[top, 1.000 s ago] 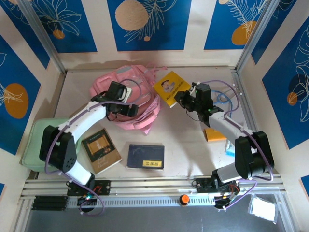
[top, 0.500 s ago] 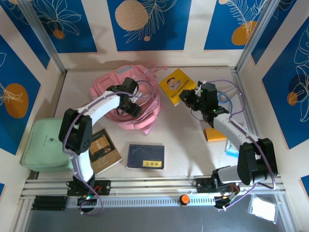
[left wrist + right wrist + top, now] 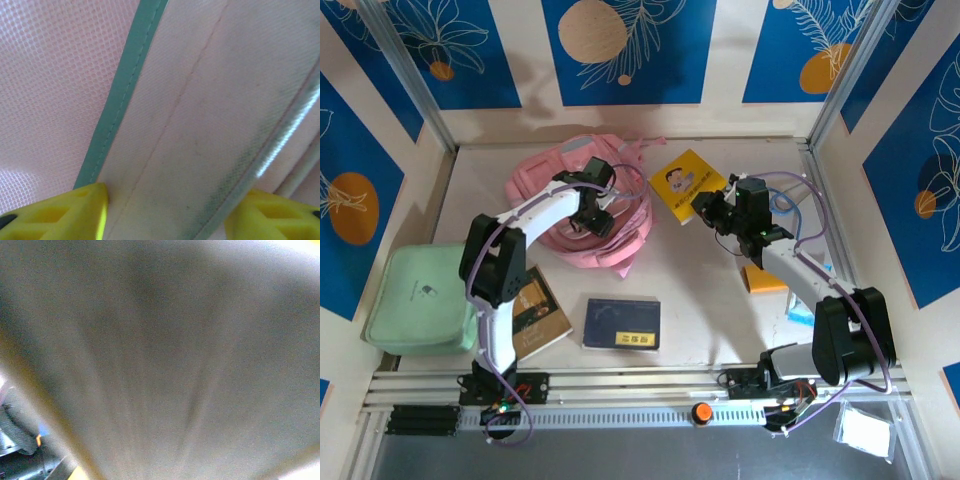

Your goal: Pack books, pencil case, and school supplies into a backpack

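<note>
We are seeing a pale grey desk (image 3: 700,290) carrying everything. The pink fabric backpack (image 3: 560,190) is lying at the far middle-left of the desk, straps spilling toward the right. In the left wrist view we are looking close at its pink mesh (image 3: 50,75), a green piping strip (image 3: 125,85) and a pale panel with a silvery edge band (image 3: 200,125).

A mint green soft pouch (image 3: 420,300) is sitting at the near left edge. The dark navy book with a pale title label (image 3: 622,323) is lying flat at near centre. The brown book with a dark picture (image 3: 540,315) is lying just left of it, partly under the left arm. The yellow book with a cartoon boy (image 3: 685,180) is sitting just right of the backpack, turned at an angle. A flat orange item (image 3: 765,279) is lying near the right arm.

The left gripper (image 3: 597,218) is resting on top of the backpack. Its yellow fingertips (image 3: 70,212) are standing apart, straddling the pale panel, released rather than clenched. The right gripper (image 3: 711,207) is clamping the near right corner of the yellow book. In the right wrist view a blurred grey surface (image 3: 160,350) is sitting right at the lens; we cannot tell what it is.
</note>
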Robot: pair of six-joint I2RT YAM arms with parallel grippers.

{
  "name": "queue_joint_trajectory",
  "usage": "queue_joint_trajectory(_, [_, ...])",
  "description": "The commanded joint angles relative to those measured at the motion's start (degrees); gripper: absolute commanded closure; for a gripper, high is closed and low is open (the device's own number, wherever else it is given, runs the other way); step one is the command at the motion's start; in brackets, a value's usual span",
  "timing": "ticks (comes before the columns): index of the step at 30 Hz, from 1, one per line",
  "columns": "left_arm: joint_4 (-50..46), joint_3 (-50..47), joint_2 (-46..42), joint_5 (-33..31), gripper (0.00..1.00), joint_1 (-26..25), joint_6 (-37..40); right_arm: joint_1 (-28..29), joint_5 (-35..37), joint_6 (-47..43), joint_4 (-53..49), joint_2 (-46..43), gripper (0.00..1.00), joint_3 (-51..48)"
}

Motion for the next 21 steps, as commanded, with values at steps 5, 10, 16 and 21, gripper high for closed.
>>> queue_joint_trajectory(5, [-3.1,2.1,0.3,-4.2,0.63,-0.4,-2.3,-0.2,-2.2,0.1,5.1,-2.0,1.0,1.5])
queue_joint_trajectory(10, [-1.4,2.0,-4.3,-3.9,0.97,-0.4,-3.6,-0.3,-1.0,-0.7,3.2,-2.4,1.0,1.6])
queue_joint_trajectory(16, [2.2,0.4,-12.3,-3.4,1.0,-0.4,-4.8,-1.3,1.2,-4.3,-1.8,-5.2,1.0,2.0])
queue_joint_trajectory(21, [7.6,-3.5,-19.8,-4.7,1.0,-0.4,-6.1,-2.1,1.9,-6.4,-5.0,-7.4,1.0,1.3])
